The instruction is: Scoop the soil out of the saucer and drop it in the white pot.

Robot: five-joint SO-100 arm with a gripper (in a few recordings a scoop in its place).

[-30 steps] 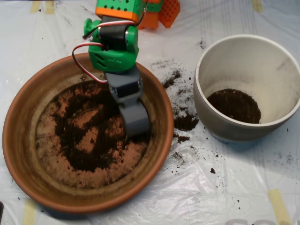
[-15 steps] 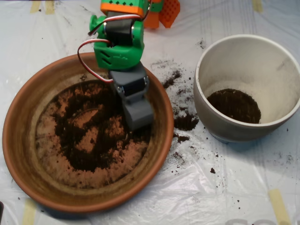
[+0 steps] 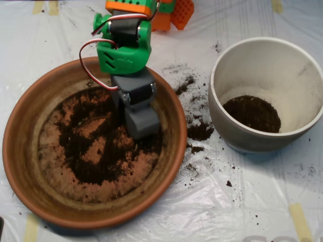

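Observation:
The terracotta saucer (image 3: 20, 151) sits at the left, and dark soil (image 3: 86, 151) is spread in patches over its floor. My grey scoop (image 3: 142, 122) hangs over the saucer's upper right part, with its tip at the edge of the soil patch. The green arm segment (image 3: 123, 53) reaches down to it from the top. The white pot (image 3: 262, 55) stands at the right, apart from the scoop, and has a mound of soil (image 3: 251, 113) at its bottom.
Spilled soil crumbs (image 3: 199, 131) lie on the plastic sheet between saucer and pot. The orange arm base (image 3: 171, 15) stands at the top edge. Tape strips (image 3: 300, 219) mark the sheet at the lower right.
The scoop has shifted slightly up and left inside the saucer and looks shorter from above. The soil pattern and the pot are unchanged.

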